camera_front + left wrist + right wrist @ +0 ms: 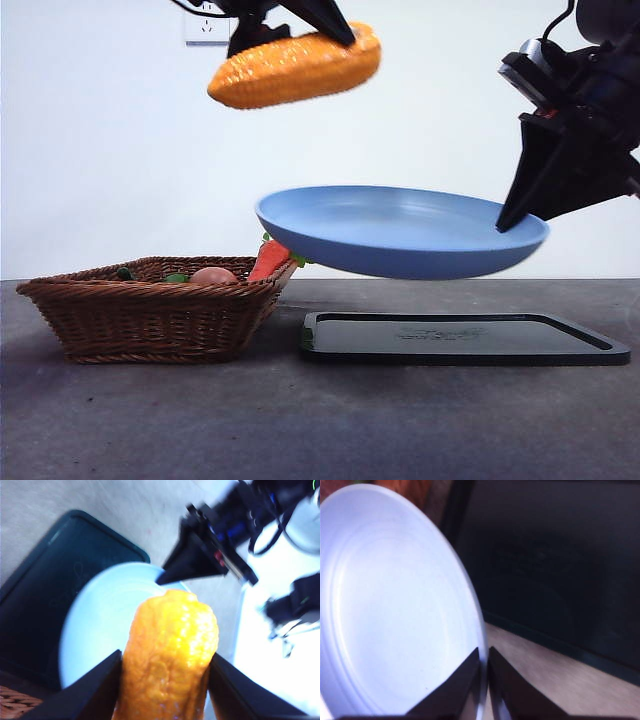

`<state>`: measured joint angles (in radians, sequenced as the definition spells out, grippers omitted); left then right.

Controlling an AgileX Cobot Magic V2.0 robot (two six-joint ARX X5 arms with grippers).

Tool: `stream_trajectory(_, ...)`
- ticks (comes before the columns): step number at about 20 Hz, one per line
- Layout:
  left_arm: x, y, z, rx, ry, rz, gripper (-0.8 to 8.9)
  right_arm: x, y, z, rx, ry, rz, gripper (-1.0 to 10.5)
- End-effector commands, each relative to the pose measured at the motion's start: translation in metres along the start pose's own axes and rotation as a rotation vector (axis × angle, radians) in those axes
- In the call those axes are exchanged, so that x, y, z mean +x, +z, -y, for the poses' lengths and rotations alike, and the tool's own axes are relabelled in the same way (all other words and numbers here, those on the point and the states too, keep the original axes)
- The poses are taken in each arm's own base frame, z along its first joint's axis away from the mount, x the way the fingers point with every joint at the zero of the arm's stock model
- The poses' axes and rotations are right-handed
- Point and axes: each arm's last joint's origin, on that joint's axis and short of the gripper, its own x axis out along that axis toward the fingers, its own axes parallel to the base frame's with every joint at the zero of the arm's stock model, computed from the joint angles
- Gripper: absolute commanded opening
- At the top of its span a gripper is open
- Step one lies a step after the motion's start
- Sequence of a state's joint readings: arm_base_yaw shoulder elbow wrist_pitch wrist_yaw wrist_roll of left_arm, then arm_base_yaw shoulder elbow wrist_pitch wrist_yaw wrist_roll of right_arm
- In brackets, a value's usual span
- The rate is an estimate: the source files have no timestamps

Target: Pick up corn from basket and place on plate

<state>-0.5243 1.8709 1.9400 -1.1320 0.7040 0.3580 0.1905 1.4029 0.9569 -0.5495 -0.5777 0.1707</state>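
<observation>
Corn (296, 68) clamped in your left hand (165, 680) above plate (400, 232) (rim pinched by right hand (484, 680)).

There was one corn (296, 68), one blue plate (400, 232), one wicker basket (150, 315) and one flat black tray (460, 338) on the counter (320, 420). In the basket lay one carrot (269, 259), one pinkish round item (212, 275) and two small dark green bits, too hidden to name. Two tools were in view: the left tool (165, 675) and the right tool (484, 680)
</observation>
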Motion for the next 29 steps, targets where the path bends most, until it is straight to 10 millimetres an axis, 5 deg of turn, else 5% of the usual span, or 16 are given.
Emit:
stream_trajectory(1,0.022,0.004,0.007,0.101,0.072,-0.078,2.18,-0.001,0.008,-0.004,0.022,0.042,0.029,0.0)
stream_trajectory(9,0.095,-0.001,0.006,0.151,0.156,-0.265,2.02,-0.001,0.009,-0.005,0.028,0.086,0.027,0.0)
stream_trajectory(14,0.116,-0.003,0.006,0.16,0.142,-0.296,2.12,-0.001,0.009,-0.005,0.028,0.088,0.026,0.0)
stream_trajectory(19,0.117,-0.003,0.007,0.156,0.143,-0.293,3.93,-0.001,0.009,-0.005,0.028,0.085,0.027,0.0)
stream_trajectory(25,0.107,0.006,0.012,0.145,0.151,-0.276,3.92,-0.001,0.008,-0.005,0.039,0.083,0.018,0.0)
stream_trajectory(29,0.074,0.024,0.021,0.151,0.177,-0.224,3.91,-0.002,0.006,-0.003,0.058,0.06,0.006,0.0)
